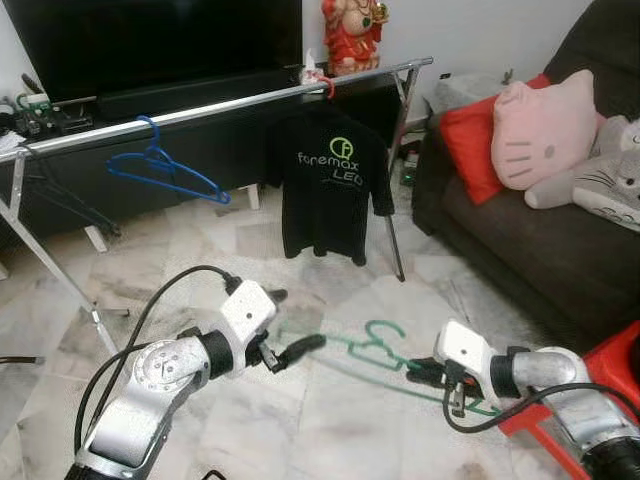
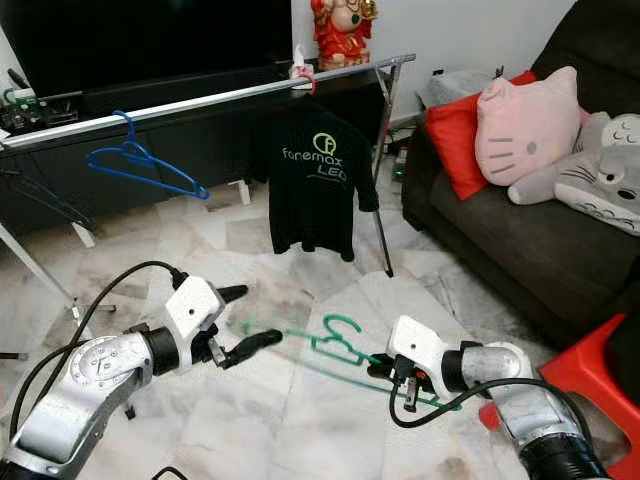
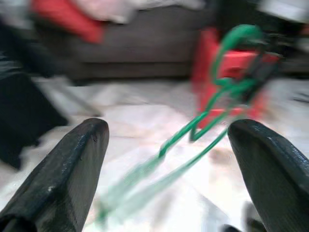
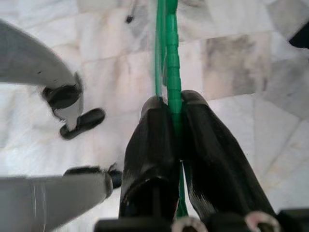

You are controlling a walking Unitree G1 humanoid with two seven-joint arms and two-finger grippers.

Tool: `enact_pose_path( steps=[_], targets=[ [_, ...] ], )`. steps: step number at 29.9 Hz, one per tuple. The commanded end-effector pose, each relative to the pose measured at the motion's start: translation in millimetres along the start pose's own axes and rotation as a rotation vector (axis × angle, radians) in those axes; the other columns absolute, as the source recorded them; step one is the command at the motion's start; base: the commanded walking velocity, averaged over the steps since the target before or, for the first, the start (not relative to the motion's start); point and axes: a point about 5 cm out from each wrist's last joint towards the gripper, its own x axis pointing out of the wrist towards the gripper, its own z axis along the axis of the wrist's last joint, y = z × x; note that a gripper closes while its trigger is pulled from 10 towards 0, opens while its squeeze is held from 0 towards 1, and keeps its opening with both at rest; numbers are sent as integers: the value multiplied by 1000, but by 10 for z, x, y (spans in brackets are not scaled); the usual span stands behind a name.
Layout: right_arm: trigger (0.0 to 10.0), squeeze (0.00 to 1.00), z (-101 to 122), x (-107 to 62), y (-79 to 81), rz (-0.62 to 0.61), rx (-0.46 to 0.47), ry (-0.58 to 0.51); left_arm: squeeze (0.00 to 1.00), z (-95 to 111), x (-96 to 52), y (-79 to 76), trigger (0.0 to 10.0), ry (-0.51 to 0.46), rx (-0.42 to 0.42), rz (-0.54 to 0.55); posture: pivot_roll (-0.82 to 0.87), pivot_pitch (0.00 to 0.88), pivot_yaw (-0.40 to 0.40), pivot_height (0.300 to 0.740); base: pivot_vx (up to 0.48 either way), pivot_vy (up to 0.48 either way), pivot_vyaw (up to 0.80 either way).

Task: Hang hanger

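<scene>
A green hanger (image 1: pixel 372 346) is held low over the marble floor, with my right gripper (image 1: pixel 420 372) shut on one of its arms; the right wrist view shows the green bar (image 4: pixel 169 38) pinched between the two fingers. My left gripper (image 1: pixel 290 322) stands open at the hanger's other end, and that green arm (image 3: pixel 193 130) runs between its spread fingers without touching them. Behind, a silver rail (image 1: pixel 230 104) crosses the room, carrying a blue hanger (image 1: pixel 165 172) and a black T-shirt (image 1: pixel 330 185) on a red hanger.
A dark sofa (image 1: pixel 520 240) with a pink cat pillow (image 1: pixel 545 125) and a red cushion stands at the right. A red stool (image 1: pixel 610 370) is beside my right arm. The rail's legs (image 1: pixel 398 200) and a TV stand (image 1: pixel 150 60) lie behind.
</scene>
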Motion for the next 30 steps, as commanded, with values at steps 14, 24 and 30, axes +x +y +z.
enact_pose_path(
  steps=[14,24,30],
  targets=[
    [10000,0,399,103,67,189,-146,-83,0,69,285,-119,10000,85,64,-299,-6,0,-45,716,0,0,0],
    [10000,0,489,102,85,219,-181,-98,0,4,345,-154,10000,131,58,-353,-22,0,-39,716,0,0,0],
    [10000,0,537,97,80,217,-195,-109,0,-36,380,-162,4353,170,89,-390,-25,0,-36,716,0,0,0]
  ],
)
